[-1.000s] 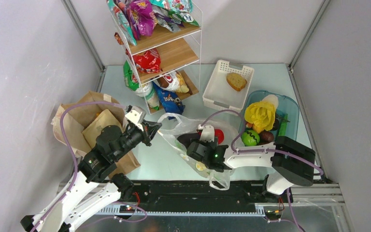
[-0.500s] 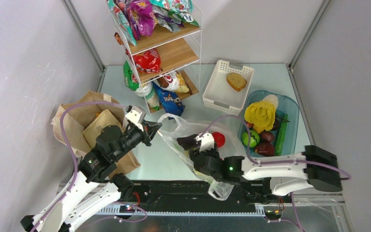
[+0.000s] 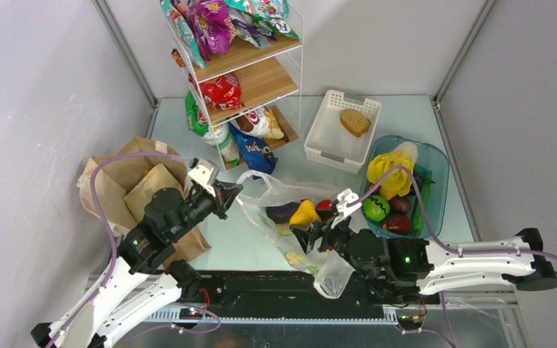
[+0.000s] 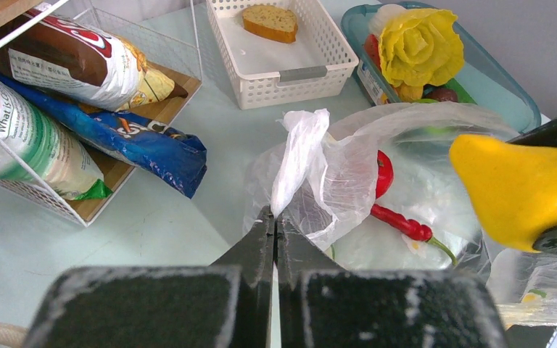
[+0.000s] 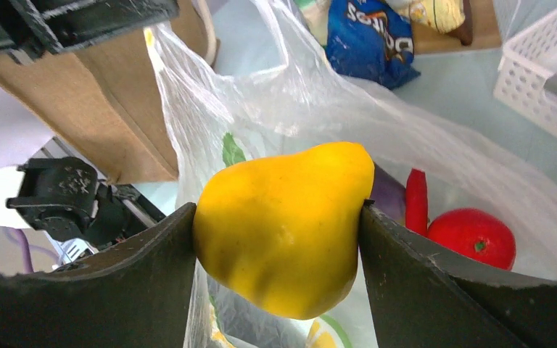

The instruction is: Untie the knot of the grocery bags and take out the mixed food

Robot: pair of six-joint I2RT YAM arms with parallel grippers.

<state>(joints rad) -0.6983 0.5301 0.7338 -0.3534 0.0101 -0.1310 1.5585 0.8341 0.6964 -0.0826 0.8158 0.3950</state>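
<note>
The clear plastic grocery bag (image 3: 275,194) lies open in the middle of the table. My left gripper (image 4: 274,214) is shut on its white bunched handle (image 4: 297,156) and holds it up. My right gripper (image 5: 279,212) is shut on a yellow pear-shaped fruit (image 5: 286,225), raised just above the bag's mouth; the top view shows the fruit (image 3: 304,212) over the bag. Inside the bag lie a red tomato (image 5: 471,235), a long red chili (image 4: 402,221) and a purple eggplant (image 3: 283,212). The brown paper bag (image 3: 127,181) lies at the left under my left arm.
A wire shelf (image 3: 250,72) of snack packets stands at the back, with a blue packet (image 4: 145,141) at its foot. A white slatted basket (image 3: 330,138) holds a bread slice. A blue-tinted tub (image 3: 435,163) at the right holds yellow and green items.
My right arm swung round and rose, lifting the yellow fruit out of the plastic bag. The left gripper kept its hold on the handle.
</note>
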